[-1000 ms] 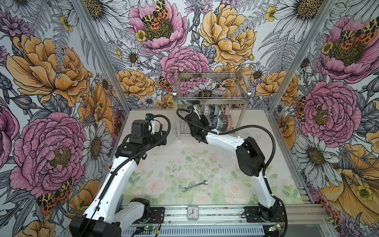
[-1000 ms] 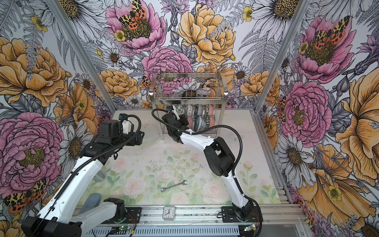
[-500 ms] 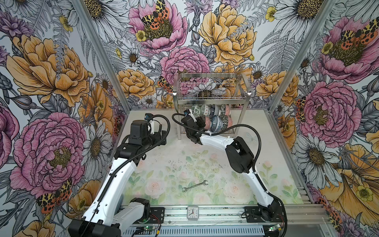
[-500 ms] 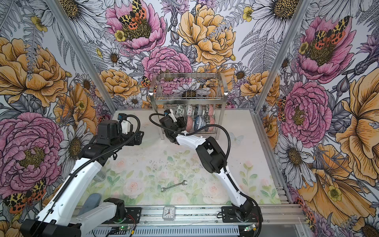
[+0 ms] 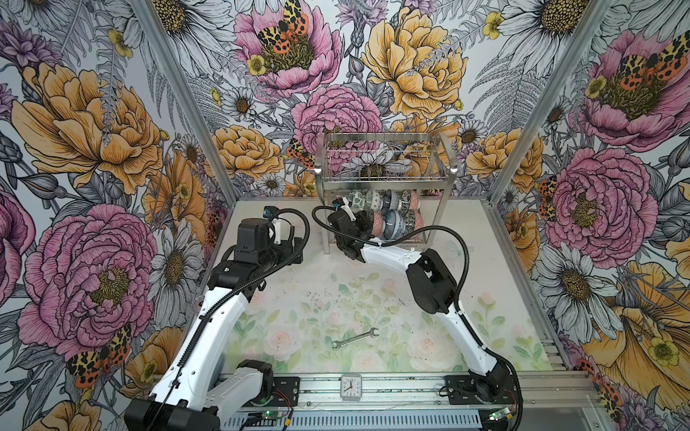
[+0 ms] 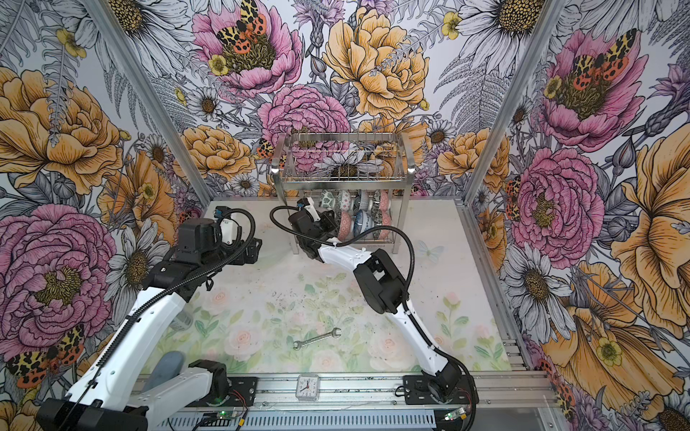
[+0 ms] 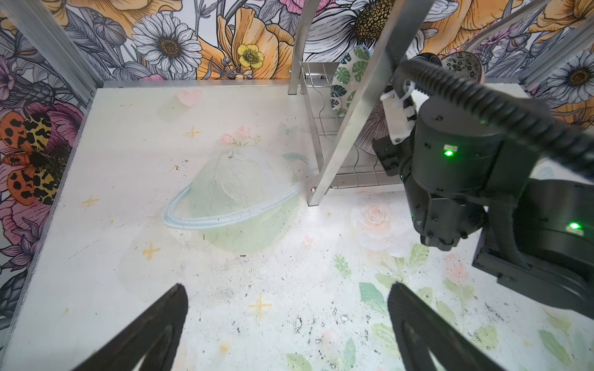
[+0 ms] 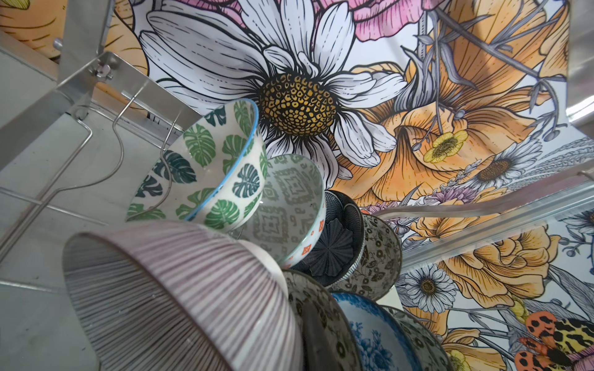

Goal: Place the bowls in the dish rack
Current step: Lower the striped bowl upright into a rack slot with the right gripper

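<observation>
Grey-striped bowl (image 8: 176, 289) is held in the right jaws, which are closed on it at the left end of the dish rack's (image 5: 384, 180) lower shelf, just beside the other bowls (image 5: 394, 222) standing on edge there. Left jaws gape wide, fingers (image 7: 173, 302) above the tabletop (image 7: 128, 192), well apart from every bowl.

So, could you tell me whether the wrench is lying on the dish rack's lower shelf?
No, in a top view the wrench lies on the table, well apart from the dish rack.
</observation>
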Robot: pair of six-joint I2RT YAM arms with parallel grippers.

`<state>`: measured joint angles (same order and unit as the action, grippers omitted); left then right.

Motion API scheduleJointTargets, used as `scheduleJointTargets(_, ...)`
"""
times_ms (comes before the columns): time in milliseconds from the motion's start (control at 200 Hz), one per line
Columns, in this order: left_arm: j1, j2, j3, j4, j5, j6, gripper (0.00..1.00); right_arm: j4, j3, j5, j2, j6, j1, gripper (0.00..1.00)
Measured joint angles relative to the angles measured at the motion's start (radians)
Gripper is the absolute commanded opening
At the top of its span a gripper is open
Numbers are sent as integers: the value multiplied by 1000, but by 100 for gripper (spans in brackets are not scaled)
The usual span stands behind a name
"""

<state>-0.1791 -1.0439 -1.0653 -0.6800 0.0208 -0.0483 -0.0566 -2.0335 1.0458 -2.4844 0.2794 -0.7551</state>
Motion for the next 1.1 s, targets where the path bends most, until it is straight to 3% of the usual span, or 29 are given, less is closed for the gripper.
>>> scheduleJointTargets(315,0,5,8,5,0,0,99,2,-22,5,-23,11,3,0)
scheduleJointTargets(490,0,5,10,5,0,0,99,3,-24,4,-24,19,2,16)
scheduleJointTargets(1101,0,5,11,5,0,0,99,52,14,-43,-22,18,-1,30)
